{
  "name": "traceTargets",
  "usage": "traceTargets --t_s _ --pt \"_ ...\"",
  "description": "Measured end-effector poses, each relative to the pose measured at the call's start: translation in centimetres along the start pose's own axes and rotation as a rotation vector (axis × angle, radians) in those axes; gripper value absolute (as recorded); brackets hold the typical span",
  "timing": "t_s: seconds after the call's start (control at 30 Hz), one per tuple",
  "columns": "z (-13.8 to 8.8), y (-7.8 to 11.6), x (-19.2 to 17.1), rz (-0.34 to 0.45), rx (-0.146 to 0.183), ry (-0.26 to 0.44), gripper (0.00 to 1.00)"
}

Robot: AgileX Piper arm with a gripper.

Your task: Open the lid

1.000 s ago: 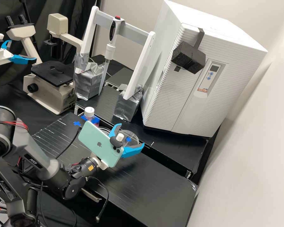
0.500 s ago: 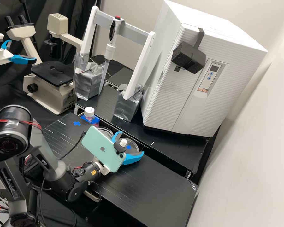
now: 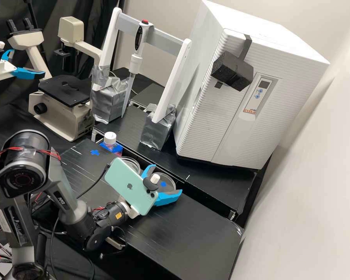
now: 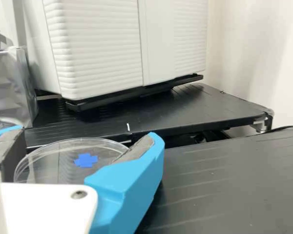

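Right, operator, your gripper (image 3: 168, 178) had the clear lid (image 4: 63, 163): the blue fingers stood wide, just the lid's breadth apart, with their dark pads (image 4: 139, 147) at opposite sides of its rim. There it was, lying between them, roughly level, a blue cross (image 4: 86, 160) marking its round face. You couldn't tell whether its underside touched the black bench (image 3: 206, 233) or hung a little above.

Behind the fingers, your teal phone (image 3: 124, 181) rode tilted on the arm. Just past its upper edge, over to the left in the high view, sat a round clear dish (image 3: 134, 162), partly hidden by the phone and apart from the lid. Near that dish you had a white-capped bottle (image 3: 110, 139) standing upright in a blue holder (image 3: 117, 149), and another blue cross lay on the bench close by.

Farther back, across a dark gap, came the black shelf (image 3: 217, 186), carrying your big white cabinet (image 3: 241, 97) and, beside it, the pipette stand (image 3: 171, 79) with silver-wrapped feet.
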Motion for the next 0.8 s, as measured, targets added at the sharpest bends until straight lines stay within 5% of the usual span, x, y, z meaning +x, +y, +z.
traceTargets --t_s 0.13,0.17,0.8 --pt "0.0 0.0 0.0 0.0 -0.007 0.0 0.0" --pt "0.01 0.01 0.0 0.002 -0.014 -0.001 1.0" --pt "-0.05 0.05 -0.11 0.009 -0.023 -0.004 1.0"
